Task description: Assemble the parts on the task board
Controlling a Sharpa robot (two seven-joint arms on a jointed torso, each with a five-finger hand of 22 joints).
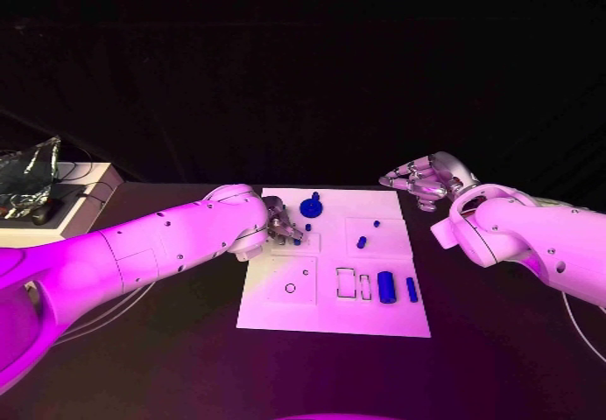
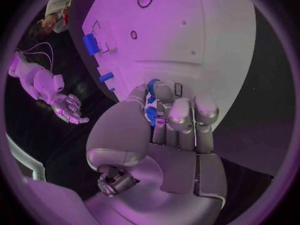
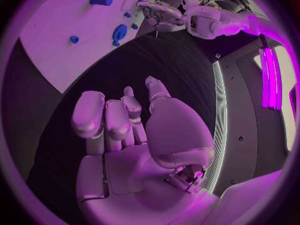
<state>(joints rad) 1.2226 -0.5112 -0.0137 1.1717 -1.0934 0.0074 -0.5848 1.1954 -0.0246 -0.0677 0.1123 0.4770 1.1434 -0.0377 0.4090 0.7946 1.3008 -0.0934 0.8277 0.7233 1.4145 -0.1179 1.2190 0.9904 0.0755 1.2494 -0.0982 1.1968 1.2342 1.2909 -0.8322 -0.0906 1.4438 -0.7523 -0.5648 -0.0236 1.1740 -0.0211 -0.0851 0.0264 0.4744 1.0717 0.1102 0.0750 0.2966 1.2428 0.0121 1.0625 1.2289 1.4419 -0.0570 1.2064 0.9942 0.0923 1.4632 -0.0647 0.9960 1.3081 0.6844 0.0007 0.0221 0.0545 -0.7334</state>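
On the black counter (image 1: 151,350), the left hand (image 2: 169,115) pinches a small blue part (image 2: 150,114) over the white task board (image 1: 331,306); right hand (image 3: 125,130) hovers aside, fingers loosely spread.

The flat rectangular task board (image 1: 379,315) is white, marked with thin dark outlines. The small plastic parts (image 1: 386,287) on it are solid blue. The worktop (image 1: 165,350) is plain black. Each metal robot hand, left (image 1: 280,229) and right (image 1: 423,181), is silver on a white arm.
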